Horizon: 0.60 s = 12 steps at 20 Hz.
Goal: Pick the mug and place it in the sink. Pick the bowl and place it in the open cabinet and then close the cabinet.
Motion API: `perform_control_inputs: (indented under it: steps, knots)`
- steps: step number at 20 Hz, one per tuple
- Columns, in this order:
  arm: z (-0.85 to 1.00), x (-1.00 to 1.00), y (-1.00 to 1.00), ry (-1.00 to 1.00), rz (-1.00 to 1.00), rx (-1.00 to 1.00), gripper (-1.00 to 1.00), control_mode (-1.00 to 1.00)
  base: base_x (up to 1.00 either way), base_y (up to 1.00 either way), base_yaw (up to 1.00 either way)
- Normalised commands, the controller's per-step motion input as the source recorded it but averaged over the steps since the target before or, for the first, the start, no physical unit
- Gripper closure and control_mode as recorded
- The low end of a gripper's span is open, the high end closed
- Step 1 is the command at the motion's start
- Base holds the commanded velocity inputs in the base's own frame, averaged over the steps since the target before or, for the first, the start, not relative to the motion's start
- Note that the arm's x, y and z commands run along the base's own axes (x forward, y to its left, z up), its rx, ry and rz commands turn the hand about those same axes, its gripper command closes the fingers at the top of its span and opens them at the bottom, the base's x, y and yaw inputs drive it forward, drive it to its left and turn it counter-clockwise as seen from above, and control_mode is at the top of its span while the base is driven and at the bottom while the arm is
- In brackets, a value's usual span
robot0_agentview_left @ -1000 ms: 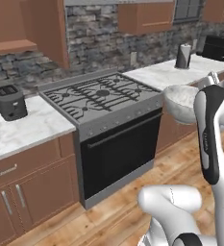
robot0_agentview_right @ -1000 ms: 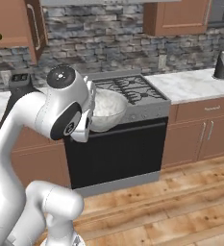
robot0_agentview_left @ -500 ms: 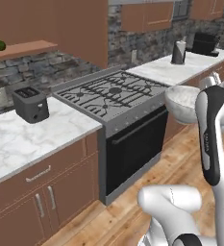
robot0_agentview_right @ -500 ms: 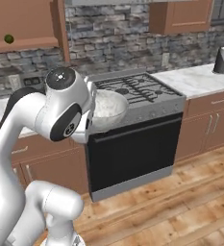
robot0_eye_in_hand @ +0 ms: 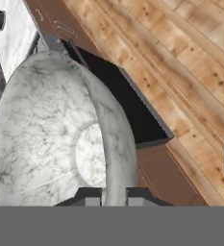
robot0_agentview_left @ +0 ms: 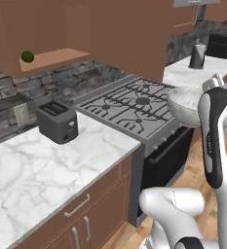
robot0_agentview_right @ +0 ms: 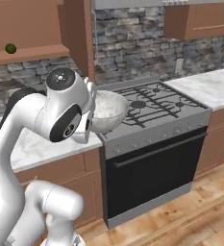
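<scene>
Stone backsplash and reddish-brown wall cabinets run behind a marble bench [robot0_agentview_left: 47,170] with a black gas stove [robot0_agentview_left: 134,104] set into it. The bowl [robot0_agentview_right: 106,109] is up in the air, clear of any surface, hanging over the front edge of the stove where it meets the bench. From the hand view the gripper [robot0_eye_in_hand: 114,196] has its jaws narrow, pinched on the bowl's rim, one tip inside the wall and one outside, and the bowl [robot0_eye_in_hand: 56,134] sits tilted so its mottled inside faces the camera with wood floor [robot0_eye_in_hand: 180,62] and the dark oven door beyond it. In the left base view the bowl [robot0_agentview_left: 185,104] pokes out from behind the white arm, just off the stove's front right corner.

A dark toaster [robot0_agentview_left: 57,122] sits at the back of the bench, left of the stove and well apart from the bowl. Above it there's an open wall cabinet [robot0_agentview_left: 56,56] with a small green round thing [robot0_agentview_left: 27,57] on its shelf; same green thing [robot0_agentview_right: 10,48] shows up top left in the right base view. Far along the bench past the stove stand a grey kettle-like jug [robot0_agentview_left: 198,56] and a dark appliance [robot0_agentview_left: 221,46]; can't tell what that one is.
</scene>
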Motion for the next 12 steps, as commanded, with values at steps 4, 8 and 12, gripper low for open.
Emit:
perform_control_inputs:
  steps: [4,8,12]
  knots:
    - [0.0,0.0,0.0,0.0,0.0,0.0,1.0,1.0,-0.28,0.43,-0.13]
    - [0.0,0.0,0.0,0.0,0.0,0.0,1.0,1.0,-1.0,-0.04,-0.22]
    - [0.0,0.0,0.0,0.0,0.0,0.0,1.0,1.0,-0.74,0.32,-0.22]
